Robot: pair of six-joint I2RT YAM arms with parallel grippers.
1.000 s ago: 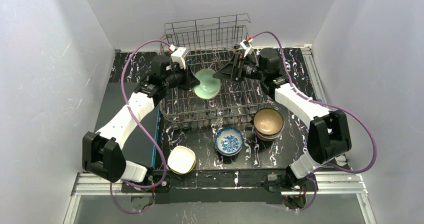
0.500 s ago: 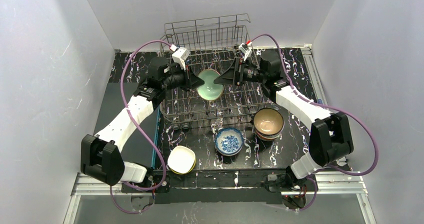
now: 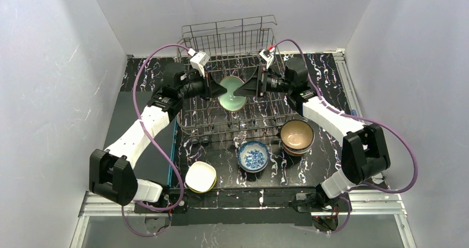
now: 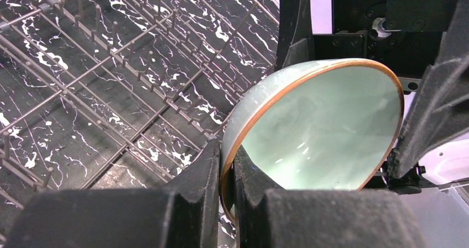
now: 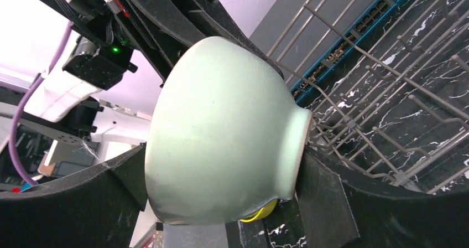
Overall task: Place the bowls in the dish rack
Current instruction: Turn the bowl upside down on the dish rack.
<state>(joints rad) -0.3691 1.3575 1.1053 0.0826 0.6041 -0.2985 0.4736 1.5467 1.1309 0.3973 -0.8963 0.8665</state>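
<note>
A mint bowl [image 3: 231,93] with an orange rim hangs tilted on its side over the dish rack [image 3: 232,127]. My left gripper [image 3: 214,87] is shut on its rim; in the left wrist view one finger lies inside the mint bowl [image 4: 321,132] and one outside, at the left gripper [image 4: 227,159]. My right gripper [image 3: 249,86] stands open around the same bowl from the other side. In the right wrist view the mint bowl [image 5: 221,132] fills the gap of the right gripper [image 5: 224,170], one finger by the rim and one by the foot.
On the table in front of the rack sit a blue-patterned bowl [image 3: 253,155], a tan bowl [image 3: 297,135] stacked on others, and a white bowl [image 3: 200,176] nested in a yellow one. Upright tines fill the rack floor [image 4: 110,93]. White walls close in both sides.
My right gripper has moved a little, and its open fingers straddle the mint bowl. The left gripper has kept its hold and turned the bowl slightly.
</note>
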